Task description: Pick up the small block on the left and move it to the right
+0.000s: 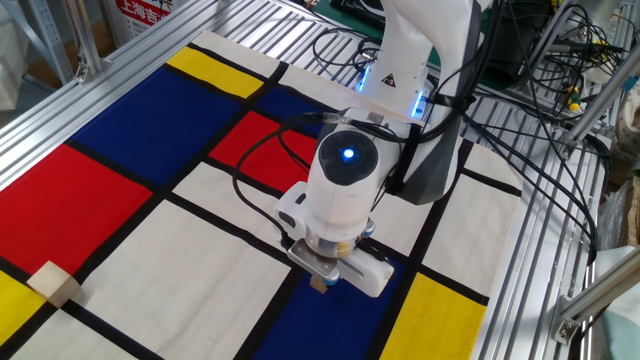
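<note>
My gripper [322, 280] hangs low over the blue panel at the lower middle of the frame, and a sliver of the small block [319, 284] peeps out beneath it, seemingly pinched between my fingers, though my own wrist hides how wide they stand. I judge I am in the carrying or setting-down step, so next I should settle it flat on the cloth [200, 230] and release. As a cube it has no long axis, and its facing is hidden.
</note>
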